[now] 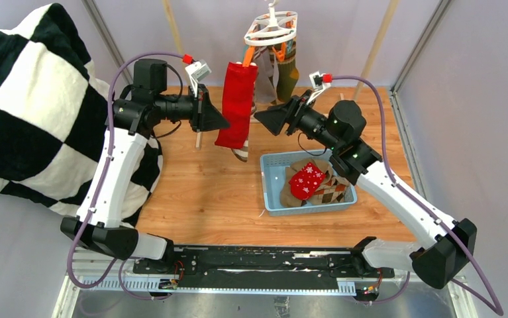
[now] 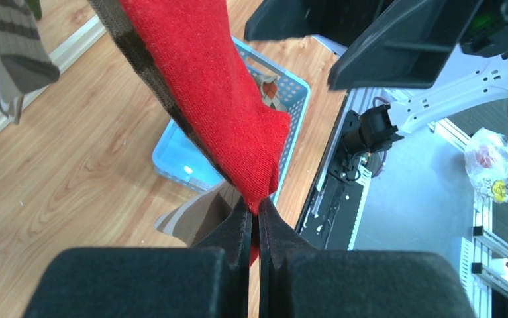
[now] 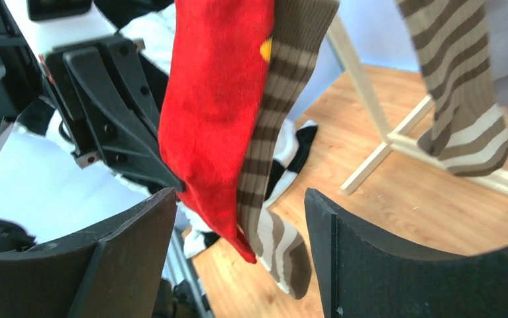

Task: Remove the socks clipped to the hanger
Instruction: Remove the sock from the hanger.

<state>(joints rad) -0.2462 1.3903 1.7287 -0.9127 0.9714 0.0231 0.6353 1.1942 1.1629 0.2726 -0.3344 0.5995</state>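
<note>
The red sock [image 1: 236, 106], clipped to the hanger [image 1: 272, 28] over the table's far edge, is pinched by the closed left gripper [image 2: 254, 213]. The right gripper [image 1: 264, 118] is seen open. If the sock is pulled sideways, the hanger could be swung — and the thin fold lost.

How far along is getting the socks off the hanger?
Done: several socks, including a snowflake sock, lie in the blue basket. In hand: the left claw is shut on the hanging red sock; the right claw is open beside it. Left: the red sock, striped sock, grey sock and olive sock hang from the hanger.
</note>
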